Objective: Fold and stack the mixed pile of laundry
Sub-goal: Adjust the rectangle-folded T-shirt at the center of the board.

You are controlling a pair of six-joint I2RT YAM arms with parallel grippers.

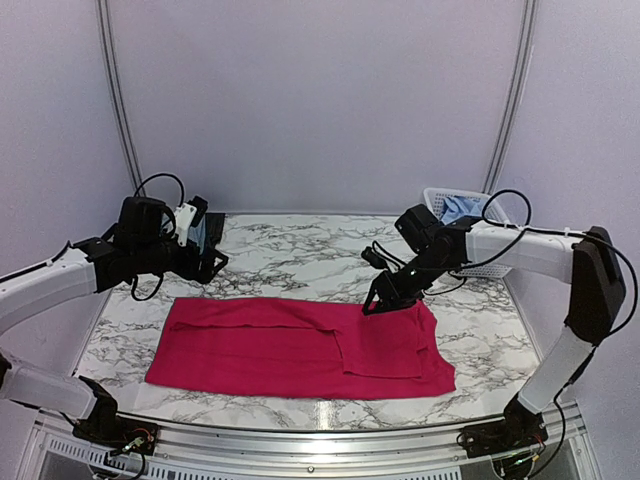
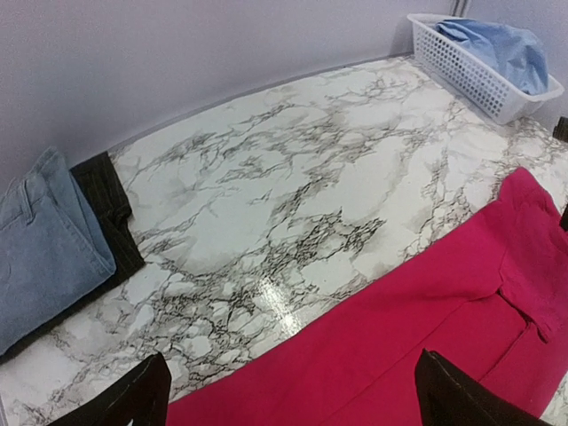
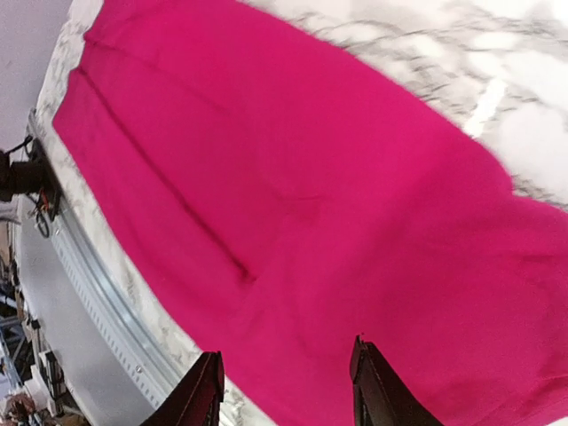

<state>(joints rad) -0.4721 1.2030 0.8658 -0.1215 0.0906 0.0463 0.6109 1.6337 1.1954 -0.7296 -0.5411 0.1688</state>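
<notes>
Pink-red T-shirt (image 1: 300, 345) flat on marbled table (image 1: 300, 262)

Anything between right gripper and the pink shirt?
Nothing visible. The right gripper is open over the far edge of the pink T-shirt; its wrist view shows only bare fabric below it.

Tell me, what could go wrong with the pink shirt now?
The right hand is open over the far edge of the pink T-shirt, beside a folded-in sleeve; it might pinch one layer and undo that fold. The shirt lies close to the front edge of the table, so a tug could slide it off. The left hand hovers near the folded denim and might bump it.
</notes>
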